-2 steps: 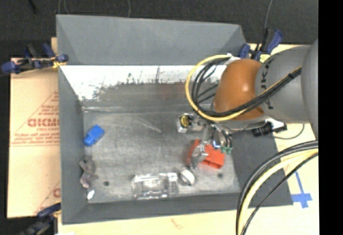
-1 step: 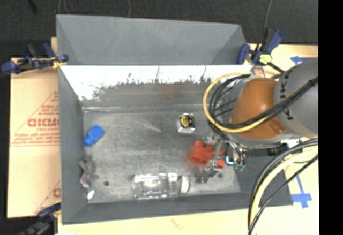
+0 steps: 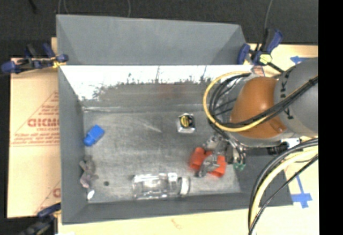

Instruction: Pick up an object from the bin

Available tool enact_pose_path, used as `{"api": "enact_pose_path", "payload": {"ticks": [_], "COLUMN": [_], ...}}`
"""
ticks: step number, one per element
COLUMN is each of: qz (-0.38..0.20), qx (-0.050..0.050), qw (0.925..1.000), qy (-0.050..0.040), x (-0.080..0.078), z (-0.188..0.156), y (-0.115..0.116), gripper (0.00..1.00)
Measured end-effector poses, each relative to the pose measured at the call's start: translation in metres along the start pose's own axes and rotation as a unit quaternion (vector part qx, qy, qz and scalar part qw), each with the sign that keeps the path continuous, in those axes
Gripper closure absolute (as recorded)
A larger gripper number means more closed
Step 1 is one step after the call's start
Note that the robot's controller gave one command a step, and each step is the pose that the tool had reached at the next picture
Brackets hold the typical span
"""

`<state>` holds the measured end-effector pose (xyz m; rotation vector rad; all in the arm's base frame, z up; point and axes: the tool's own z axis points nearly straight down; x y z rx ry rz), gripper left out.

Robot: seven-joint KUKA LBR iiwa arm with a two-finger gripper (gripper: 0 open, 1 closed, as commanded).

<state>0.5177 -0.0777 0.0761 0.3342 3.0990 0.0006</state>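
I have the gripper [image 3: 213, 158] low in the near right part of the grey metal bin [image 3: 144, 41], right on top of a small orange-red, plastic-looking object [image 3: 196, 159]. Its lumpy shape shows to the left of the tooling and on its near side. From this view I cannot tell whether the gripper is spread or pressed together, nor whether it is pinching the orange-red piece, because the wrist's orange cover and cable loops crowd that corner. I judge this to be the grasping step, with the lift not yet done. To do it well, I would want the gripper centred over the thickest part of the orange-red object rather than on an edge. I would close it firmly and then raise it straight up, so the piece does not twist out or drag. The bin's near and right walls are close, so I would avoid sideways motion until the load is above the rim. A clear plastic bottle [image 3: 158, 185] lies on its side to the left along the near wall, near the target but apart from it. A small silvery round item with a yellow centre [image 3: 186, 122] sits a little farther in. A blue block [image 3: 94, 135] and a small grey figure-like piece [image 3: 87, 172] rest well apart at the left and shouldn't matter.
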Motion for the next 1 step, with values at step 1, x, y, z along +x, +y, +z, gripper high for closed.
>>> {"api": "enact_pose_path", "payload": {"ticks": [1], "qz": [-0.097], "qx": [0.002], "qw": [0.9953], "qy": [0.0061], "x": [-0.0007], "z": [-0.1764], "y": [-0.0218], "gripper": [1.00]}}
